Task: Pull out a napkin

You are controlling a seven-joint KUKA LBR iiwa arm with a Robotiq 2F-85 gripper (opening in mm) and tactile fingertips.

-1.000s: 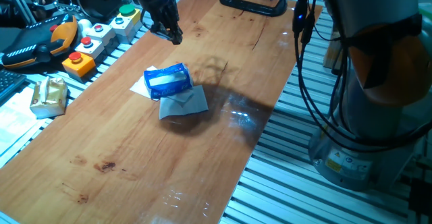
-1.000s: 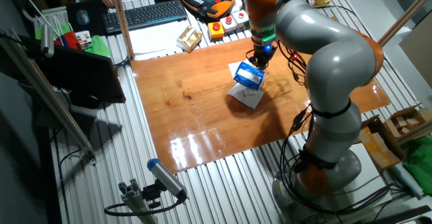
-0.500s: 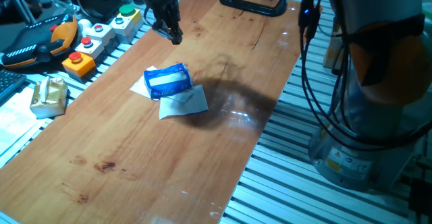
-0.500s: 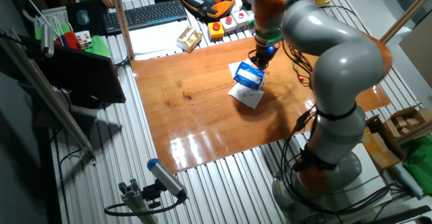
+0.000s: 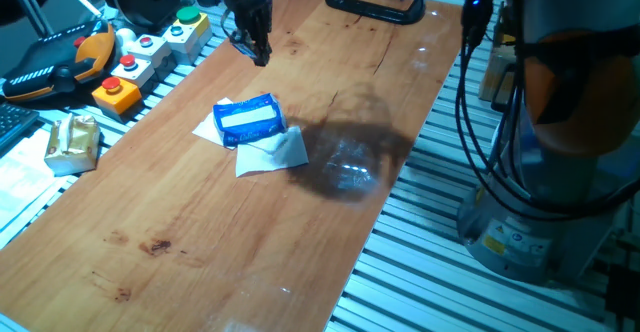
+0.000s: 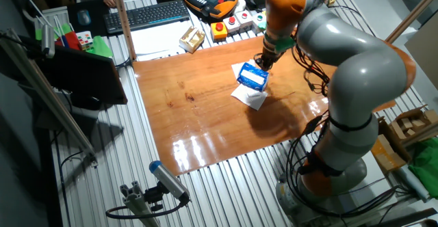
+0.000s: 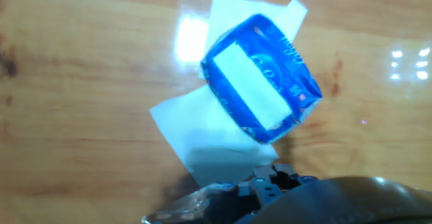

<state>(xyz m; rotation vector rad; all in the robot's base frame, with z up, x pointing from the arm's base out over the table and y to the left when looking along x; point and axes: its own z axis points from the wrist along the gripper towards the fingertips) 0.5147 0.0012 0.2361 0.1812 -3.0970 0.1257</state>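
The small blue packet [image 5: 250, 120] with a white label lies on the wooden table [image 5: 200, 232]. The napkin [image 5: 272, 154], a thin pale sheet, lies flat on the table against the packet's near side, one edge tucked under it. Both show in the other fixed view, packet [image 6: 252, 78] and napkin [image 6: 254, 99], and in the hand view, packet [image 7: 262, 89] and napkin [image 7: 202, 140]. My gripper [image 5: 256, 50] hangs above the table beyond the packet, apart from it, fingers shut and holding nothing. It also shows in the other fixed view [image 6: 261, 62].
A brighter white paper sheet [image 5: 208, 127] lies under the packet's far side [image 7: 233, 11]. Button boxes [image 5: 120, 90] and a yellow block [image 5: 72, 142] sit off the table's left edge. A black clamp [image 5: 375, 4] lies at the far end. My arm's base [image 5: 540, 212] stands to the right.
My arm's elbow and upper links have swung away to the right, taking their shadow off the napkin. The gripper has shifted only slightly; packet and napkin have stayed put.
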